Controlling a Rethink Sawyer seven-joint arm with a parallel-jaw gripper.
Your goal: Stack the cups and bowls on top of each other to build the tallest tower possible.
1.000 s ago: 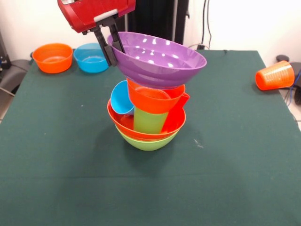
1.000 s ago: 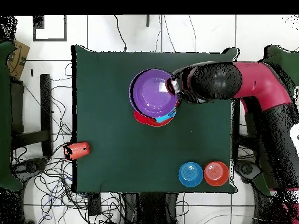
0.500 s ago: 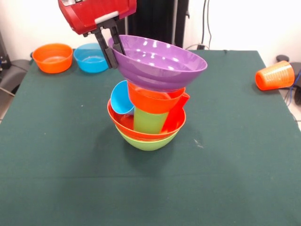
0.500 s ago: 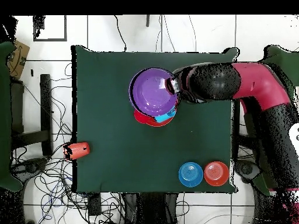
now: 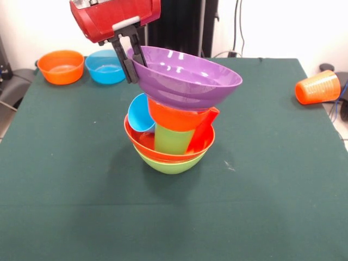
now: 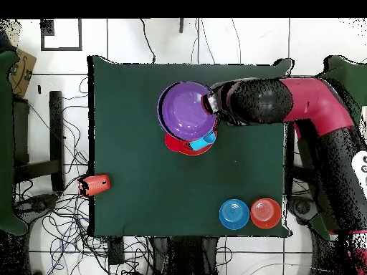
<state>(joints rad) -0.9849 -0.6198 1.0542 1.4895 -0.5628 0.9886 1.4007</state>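
The gripper (image 5: 132,57) pinches the rim of the tilted purple bowl (image 5: 187,76) at centre frame; released off-level, it could slide off the tower (image 5: 171,138).

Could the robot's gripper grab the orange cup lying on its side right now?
Probably not yet: the gripper is shut on the purple bowl's rim. The orange cup lies alone near the table edge, with nothing covering it.
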